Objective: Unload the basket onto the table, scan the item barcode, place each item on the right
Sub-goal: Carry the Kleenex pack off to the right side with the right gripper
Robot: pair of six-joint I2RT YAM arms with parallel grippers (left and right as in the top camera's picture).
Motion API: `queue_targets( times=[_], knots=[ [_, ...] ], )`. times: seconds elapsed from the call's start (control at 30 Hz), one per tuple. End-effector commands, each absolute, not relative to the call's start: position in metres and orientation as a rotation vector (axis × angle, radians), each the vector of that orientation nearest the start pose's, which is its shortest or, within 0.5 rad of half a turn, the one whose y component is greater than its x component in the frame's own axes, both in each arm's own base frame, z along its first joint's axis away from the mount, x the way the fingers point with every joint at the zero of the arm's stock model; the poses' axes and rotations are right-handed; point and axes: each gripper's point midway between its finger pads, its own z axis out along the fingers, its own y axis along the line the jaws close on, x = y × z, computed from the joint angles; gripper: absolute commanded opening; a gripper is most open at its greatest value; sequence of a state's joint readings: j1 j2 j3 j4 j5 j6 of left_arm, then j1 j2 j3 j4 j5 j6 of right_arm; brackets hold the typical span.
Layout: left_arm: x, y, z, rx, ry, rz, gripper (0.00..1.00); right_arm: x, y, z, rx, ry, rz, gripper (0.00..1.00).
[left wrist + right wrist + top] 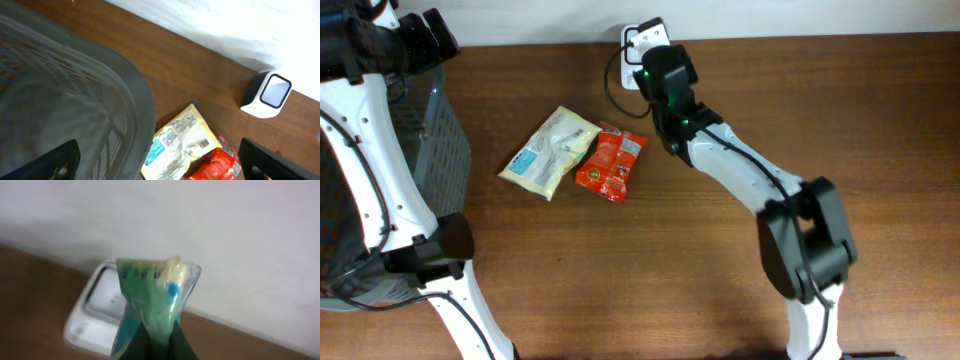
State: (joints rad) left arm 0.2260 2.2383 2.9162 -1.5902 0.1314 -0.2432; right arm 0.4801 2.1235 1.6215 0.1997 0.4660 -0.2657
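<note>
A: On the far half of the brown wooden table (620, 290), what lies there?

B: A pale yellow foil packet (548, 150) and a red plastic packet (612, 162), flat, side by side with edges meeting. The grey perforated plastic basket (440, 140) stands beside them.

A: And the left gripper (162, 162)?

B: Fingers spread wide, gripping nothing, hanging by the basket's rim.

A: The right gripper (152, 342)?

B: Pressed together, pinching the lower end of a green and yellow crinkled packet (155, 290). The packet stands upright just before the white boxy barcode scanner (92, 312) at the far white wall (225, 240). Whether packet and scanner touch, I cannot tell.
</note>
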Motion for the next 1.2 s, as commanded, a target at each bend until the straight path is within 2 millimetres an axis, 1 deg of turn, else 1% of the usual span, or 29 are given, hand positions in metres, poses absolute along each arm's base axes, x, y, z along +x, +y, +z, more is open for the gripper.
queue_targets(
  times=[0.0,0.03,0.07,0.1,0.13,0.23,0.27,0.33,0.37,0.43,0.47,0.5,0.53,0.6,0.63,0.67,0.7,0.73,0.77,0.8,0.83,0.87,0.9,0.97,1.03,1.1,1.13,1.17],
  knots=[
    [0.478,0.087,0.332,-0.505,2.418,-0.176,0.99,0.599,0.236,0.165,-0.540,1.788,-0.250,0.04],
    [0.478,0.087,0.332,-0.505,2.418,-0.176,0.99,0.599,0.258,0.165,-0.603,1.736,-0.134,0.04],
    [0.478,0.087,0.332,-0.505,2.418,-0.176,0.99,0.603,0.265,0.174,-0.595,1.675,-0.098,0.04],
    [0.478,0.087,0.332,-0.505,2.418,-0.176,0.99,0.608,0.265,0.182,-0.563,1.621,-0.093,0.04],
    [0.478,0.087,0.332,-0.505,2.418,-0.176,0.99,0.612,0.265,0.186,-0.552,1.579,-0.076,0.04],
    [0.478,0.087,0.332,-0.505,2.418,-0.176,0.99,0.624,0.244,0.177,-0.552,1.569,-0.046,0.04],
    [0.478,0.087,0.332,-0.505,2.418,-0.176,0.99,0.627,0.238,0.175,-0.587,1.562,0.002,0.04],
    [0.478,0.087,0.332,-0.505,2.418,-0.176,0.99,0.630,0.230,0.173,-0.615,1.557,0.038,0.04],
    [0.478,0.087,0.332,-0.505,2.418,-0.176,0.99,0.631,0.226,0.168,-0.610,1.573,0.039,0.05],
    [0.478,0.087,0.332,-0.505,2.418,-0.176,0.99,0.631,0.225,0.164,-0.576,1.606,0.074,0.04],
    [0.478,0.087,0.332,-0.505,2.418,-0.176,0.99,0.631,0.225,0.168,-0.566,1.594,0.078,0.04],
    [0.478,0.087,0.332,-0.505,2.418,-0.176,0.99,0.632,0.223,0.176,-0.550,1.573,0.069,0.04],
    [0.478,0.087,0.332,-0.505,2.418,-0.176,0.99,0.639,0.200,0.201,-0.391,1.564,0.037,0.04],
    [0.478,0.087,0.332,-0.505,2.418,-0.176,0.99,0.642,0.163,0.237,-0.246,1.544,0.040,0.04],
    [0.478,0.087,0.332,-0.505,2.418,-0.176,0.99,0.643,0.139,0.255,-0.182,1.540,0.049,0.04],
    [0.478,0.087,0.332,-0.505,2.418,-0.176,0.99,0.642,0.110,0.269,-0.105,1.560,0.059,0.04],
    [0.478,0.087,0.332,-0.505,2.418,-0.176,0.99,0.638,0.068,0.280,-0.010,1.606,0.051,0.04],
    [0.478,0.087,0.332,-0.505,2.418,-0.176,0.99,0.635,0.042,0.283,0.047,1.634,0.025,0.04],
    [0.478,0.087,0.332,-0.505,2.418,-0.176,0.99,0.612,-0.052,0.281,0.286,1.730,-0.189,0.04],
    [0.478,0.087,0.332,-0.505,2.418,-0.176,0.99,0.587,-0.108,0.279,0.435,1.766,-0.374,0.04],
    [0.478,0.087,0.332,-0.505,2.418,-0.176,0.99,0.567,-0.143,0.275,0.528,1.790,-0.500,0.04],
    [0.478,0.087,0.332,-0.505,2.418,-0.176,0.99,0.537,-0.188,0.264,0.636,1.840,-0.665,0.04],
    [0.478,0.087,0.332,-0.505,2.418,-0.176,0.99,0.515,-0.221,0.250,0.702,1.897,-0.754,0.04],
    [0.478,0.087,0.332,-0.505,2.418,-0.176,0.99,0.461,-0.286,0.210,0.832,2.061,-0.857,0.04],
    [0.478,0.087,0.332,-0.505,2.418,-0.176,0.99,0.430,-0.320,0.189,0.909,2.145,-0.831,0.04],
    [0.478,0.087,0.332,-0.505,2.418,-0.176,0.99,0.399,-0.351,0.165,0.996,2.219,-0.756,0.04],
    [0.478,0.087,0.332,-0.505,2.418,-0.176,0.99,0.379,-0.369,0.154,1.060,2.241,-0.760,0.04],
    [0.478,0.087,0.332,-0.505,2.418,-0.176,0.99,0.363,-0.382,0.144,1.110,2.256,-0.769,0.08]
  ],
)
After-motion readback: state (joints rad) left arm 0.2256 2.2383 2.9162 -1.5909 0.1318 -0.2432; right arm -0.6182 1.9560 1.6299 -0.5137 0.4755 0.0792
